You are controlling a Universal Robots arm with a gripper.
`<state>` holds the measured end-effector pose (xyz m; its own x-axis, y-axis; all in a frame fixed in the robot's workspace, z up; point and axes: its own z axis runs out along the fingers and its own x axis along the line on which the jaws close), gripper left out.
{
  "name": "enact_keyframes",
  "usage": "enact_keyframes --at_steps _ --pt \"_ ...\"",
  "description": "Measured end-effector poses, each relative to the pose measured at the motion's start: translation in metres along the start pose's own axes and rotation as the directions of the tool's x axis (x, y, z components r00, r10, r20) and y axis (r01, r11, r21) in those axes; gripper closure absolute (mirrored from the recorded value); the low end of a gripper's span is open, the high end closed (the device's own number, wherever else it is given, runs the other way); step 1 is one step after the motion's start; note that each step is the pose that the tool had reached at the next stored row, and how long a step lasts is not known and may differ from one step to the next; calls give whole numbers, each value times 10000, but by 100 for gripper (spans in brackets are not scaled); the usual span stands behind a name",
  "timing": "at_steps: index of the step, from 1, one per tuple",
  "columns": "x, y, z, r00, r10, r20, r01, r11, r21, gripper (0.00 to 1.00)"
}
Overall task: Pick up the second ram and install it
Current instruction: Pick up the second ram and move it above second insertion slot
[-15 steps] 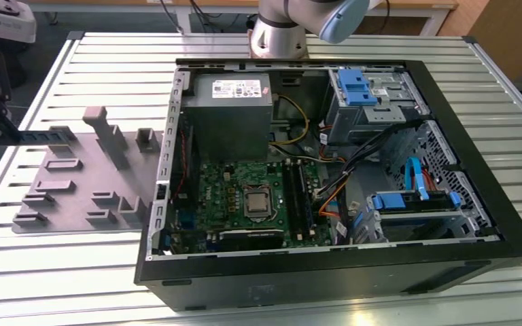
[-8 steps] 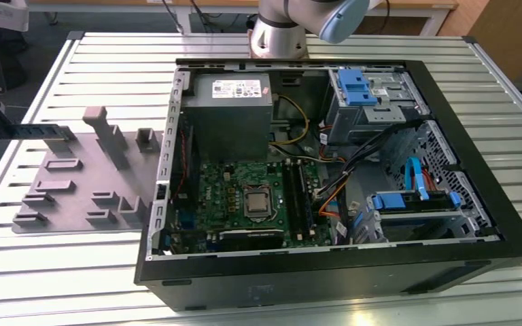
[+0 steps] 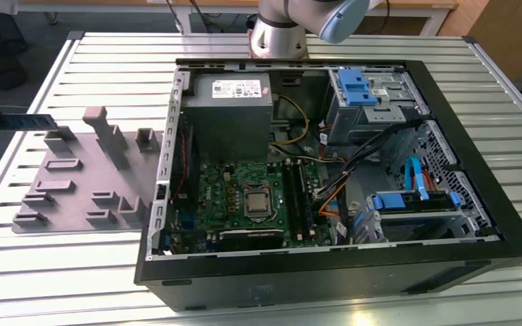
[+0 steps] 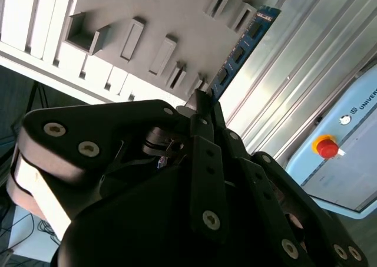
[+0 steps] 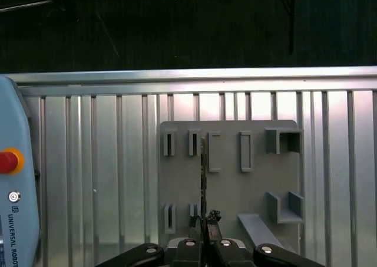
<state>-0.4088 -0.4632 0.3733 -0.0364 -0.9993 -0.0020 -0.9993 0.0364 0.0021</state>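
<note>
— Where is the ram (image 4: 241, 52)?
— Over the tray (image 4: 177, 7), at the exterior view's left, well apart from the case (image 3: 334, 272).
— And the gripper (image 4: 203, 105)?
— Its fingers are clamped on the ram's end.

- A slatted metal table (image 3: 71, 272) is seen, brightly lit, with glare along its ribs.
- Dark floor (image 5: 177, 31) is seen beyond the table's edge in the first wrist view.
- A wooden panel (image 3: 510, 27) is seen at the exterior view's upper right.
</note>
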Motion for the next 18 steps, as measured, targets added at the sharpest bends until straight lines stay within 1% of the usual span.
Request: enact_keyframes --at_steps 8,12,14,18 --pt "0 0 -184 10000 0 0 0 10000 1 86" --pt "0 0 -262 10000 -1 0 1 10000 0 86" --pt "0 1 -280 10000 0 1 0 10000 2 86" --pt "-1 0 -281 10000 0 1 0 10000 1 86"
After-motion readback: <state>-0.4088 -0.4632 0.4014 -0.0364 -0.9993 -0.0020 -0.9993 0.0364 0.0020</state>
